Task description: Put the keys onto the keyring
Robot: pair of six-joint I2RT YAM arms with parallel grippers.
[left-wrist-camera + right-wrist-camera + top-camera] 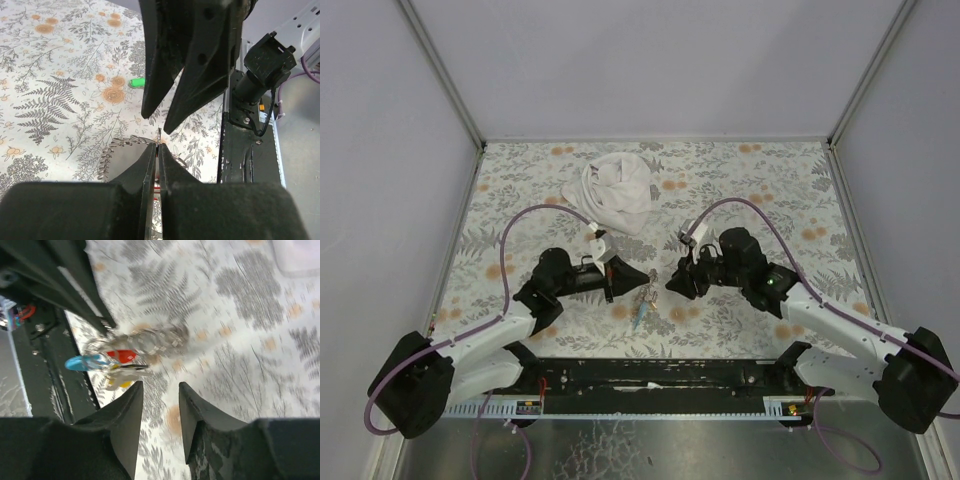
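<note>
Your small thin metal keyring point(95, 346), joined to a grey strap loop point(155, 340) and a light-blue plastic piece point(82, 362), sits between the two arms, well above the flower-patterned table point(760, 190). A tiny key with a red plastic head point(122, 355) and one with a yellow head point(119, 383) are bunched against the ring, so those two look threaded on.

The black two-finger left gripper point(158, 147) is pinched fully shut. A thin sliver of metal shows at its tips, so it appears to be gripping the ring to keep it steady for threading.

The black right gripper point(160, 392) faces it with its jaws partly apart and nothing between them, free to fetch. The green-headed key point(136, 82) lies alone on the table beyond the ring, and you will likely want it next. The crumpled white cloth point(615, 190) is well apart, towards the back.
</note>
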